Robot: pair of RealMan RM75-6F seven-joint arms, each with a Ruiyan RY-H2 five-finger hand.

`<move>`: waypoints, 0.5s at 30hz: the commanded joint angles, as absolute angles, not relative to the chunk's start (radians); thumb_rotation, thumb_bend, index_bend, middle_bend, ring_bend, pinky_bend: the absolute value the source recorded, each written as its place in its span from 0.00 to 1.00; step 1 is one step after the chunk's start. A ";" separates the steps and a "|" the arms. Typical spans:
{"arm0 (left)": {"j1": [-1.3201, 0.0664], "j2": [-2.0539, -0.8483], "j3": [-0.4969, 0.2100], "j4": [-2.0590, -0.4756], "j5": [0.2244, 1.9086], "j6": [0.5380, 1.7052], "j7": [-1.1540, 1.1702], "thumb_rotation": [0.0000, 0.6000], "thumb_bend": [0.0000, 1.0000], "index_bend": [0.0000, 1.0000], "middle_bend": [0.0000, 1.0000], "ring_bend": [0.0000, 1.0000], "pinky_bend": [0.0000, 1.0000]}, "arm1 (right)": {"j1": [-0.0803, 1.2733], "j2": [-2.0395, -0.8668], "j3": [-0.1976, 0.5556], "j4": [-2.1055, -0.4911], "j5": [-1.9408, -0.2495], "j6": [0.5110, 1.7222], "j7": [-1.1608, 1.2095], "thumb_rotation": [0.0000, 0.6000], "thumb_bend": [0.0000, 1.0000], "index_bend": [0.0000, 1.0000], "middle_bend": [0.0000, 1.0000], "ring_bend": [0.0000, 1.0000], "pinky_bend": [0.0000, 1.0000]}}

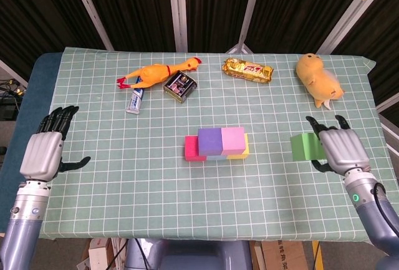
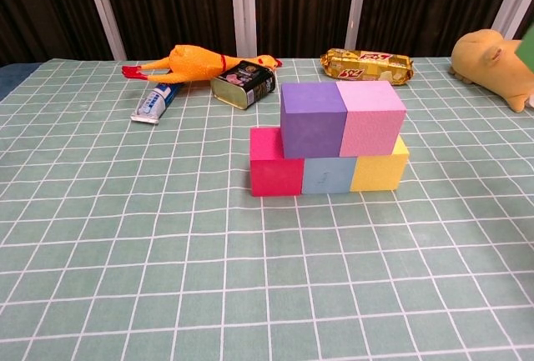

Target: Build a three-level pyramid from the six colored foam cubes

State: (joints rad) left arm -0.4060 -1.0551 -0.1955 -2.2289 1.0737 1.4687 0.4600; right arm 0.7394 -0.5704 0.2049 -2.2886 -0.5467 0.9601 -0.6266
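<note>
A two-level stack stands mid-table: a red cube [image 1: 192, 148], a light blue cube [image 2: 328, 175] and a yellow cube [image 2: 380, 169] form the bottom row, with a purple cube [image 1: 210, 139] and a pink cube [image 1: 233, 138] on top. My right hand [image 1: 340, 148] holds the green cube [image 1: 305, 147] above the cloth, to the right of the stack. A sliver of that green cube [image 2: 527, 44] shows at the chest view's right edge. My left hand [image 1: 42, 151] hovers at the table's left edge, fingers spread, holding nothing.
Along the back lie a rubber chicken [image 1: 156, 72], a toothpaste tube [image 1: 136, 100], a small tin [image 1: 180, 86], a gold snack bar [image 1: 248, 70] and a yellow plush toy [image 1: 318, 78]. The green checked cloth [image 1: 124, 183] covers the table.
</note>
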 commanded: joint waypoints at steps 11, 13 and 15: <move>-0.401 -1.002 -0.213 -2.214 1.021 1.413 0.386 1.00 0.11 0.00 0.05 0.02 0.08 | 1.296 -0.886 0.284 -2.301 0.127 1.244 -0.980 1.00 0.33 0.05 0.47 0.35 0.00; -0.402 -0.992 -0.219 -2.210 1.009 1.403 0.370 1.00 0.10 0.00 0.05 0.02 0.08 | 1.340 -0.937 0.294 -2.287 0.178 1.284 -1.001 1.00 0.33 0.05 0.47 0.35 0.00; -0.403 -0.985 -0.222 -2.210 1.005 1.396 0.361 1.00 0.10 0.00 0.05 0.02 0.08 | 1.372 -0.974 0.304 -2.274 0.216 1.315 -1.018 1.00 0.33 0.05 0.47 0.35 0.00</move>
